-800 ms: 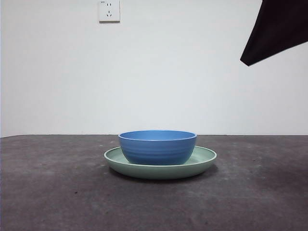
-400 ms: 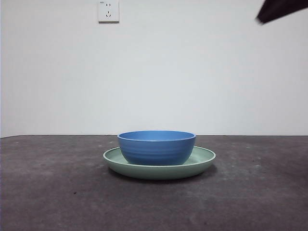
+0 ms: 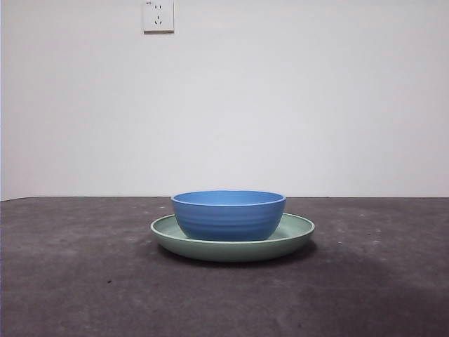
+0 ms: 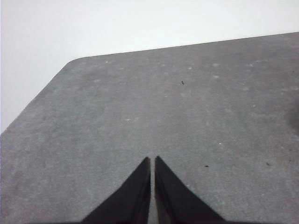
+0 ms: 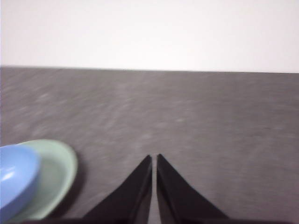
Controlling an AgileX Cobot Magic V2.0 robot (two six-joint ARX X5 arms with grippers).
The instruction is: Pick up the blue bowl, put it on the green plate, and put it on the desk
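A plain white wall (image 3: 295, 105) fills the space behind the desk, smooth and unmarked except for a white wall socket (image 3: 158, 15) high up. The desk (image 3: 77, 274) is a flat, matte, dark grey-brown surface, slightly mottled with faint pale specks and a few small dark flecks; the left wrist view shows one of its corners rounded off against the wall.

The green plate (image 3: 298, 230) lies flat on the desk, about midway between the side edges in the front view and short of the far edge. It is wide, shallow and round, pale mint green, with a glossy inside and a low upturned rim. The blue bowl (image 3: 229, 215) stands upright inside it, mouth facing straight up, resting on the plate's floor and narrower than the plate, so a band of green shows on either side. The bowl is round, medium blue, with faint horizontal ridges around its outside and a lighter rim. Being round, neither has a long axis to tell.

The right gripper (image 5: 154, 157) hangs above bare desk just beside the plate, its two black tapering jaws closed together on nothing, apart from both dishes. The left gripper (image 4: 152, 159) waits over bare desk near the rounded corner, its jaws likewise pressed together and empty.
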